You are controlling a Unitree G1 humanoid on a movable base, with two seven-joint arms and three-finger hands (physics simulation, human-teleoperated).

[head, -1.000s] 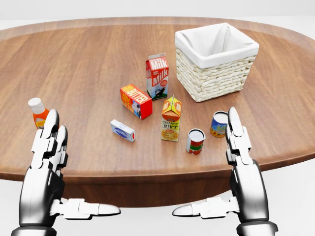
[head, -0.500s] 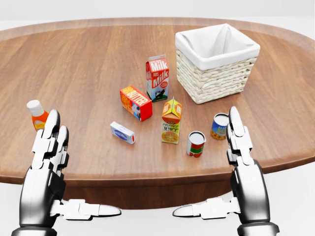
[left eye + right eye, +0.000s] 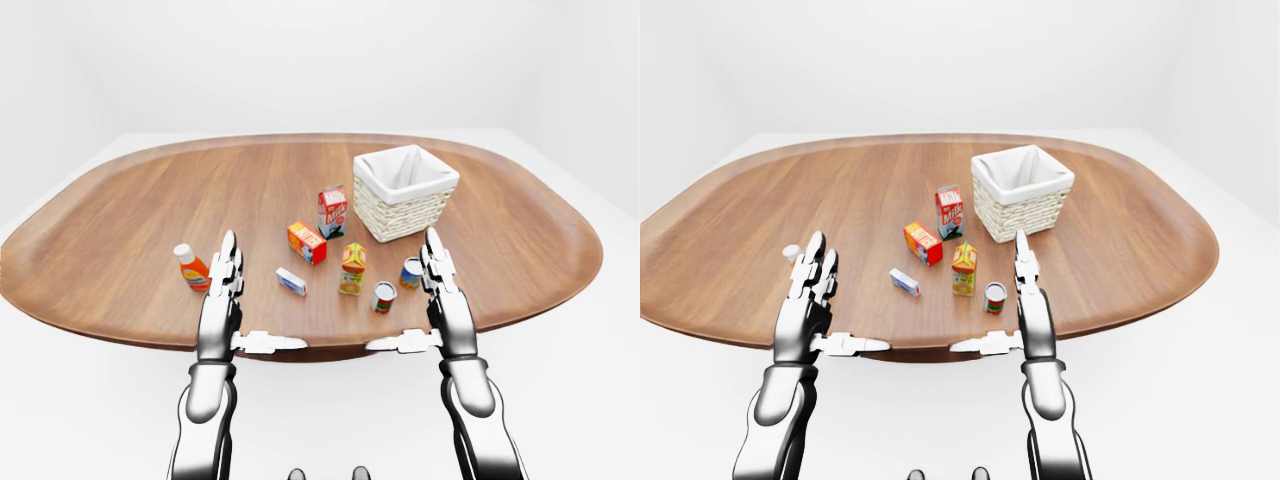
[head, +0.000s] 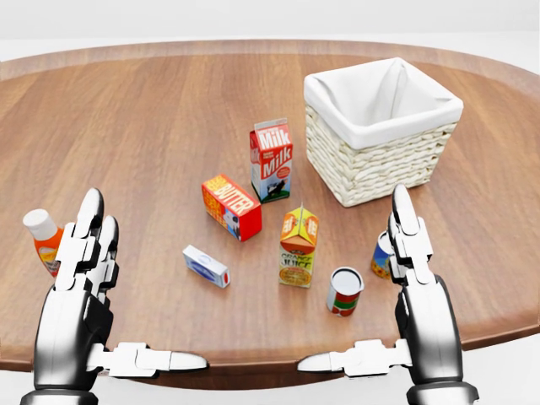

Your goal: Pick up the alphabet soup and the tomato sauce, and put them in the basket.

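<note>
A can with a red and green label stands on the wooden table near its lower edge in the head view. A second can with a blue and yellow label stands just right of it, partly hidden behind my right hand's fingers. The white-lined wicker basket sits at the upper right. My right hand hovers open at the table's near edge, beside both cans and touching neither. At the lower left, my left hand is open too and holds nothing.
A milk carton, a red butter box, an orange juice carton and a small white and blue box stand between the hands. An orange bottle with a white cap is left of my left hand.
The whole picture has shifted: the camera moved closer, so the table's things sit lower and larger in the head view. Both hands keep the same open pose.
</note>
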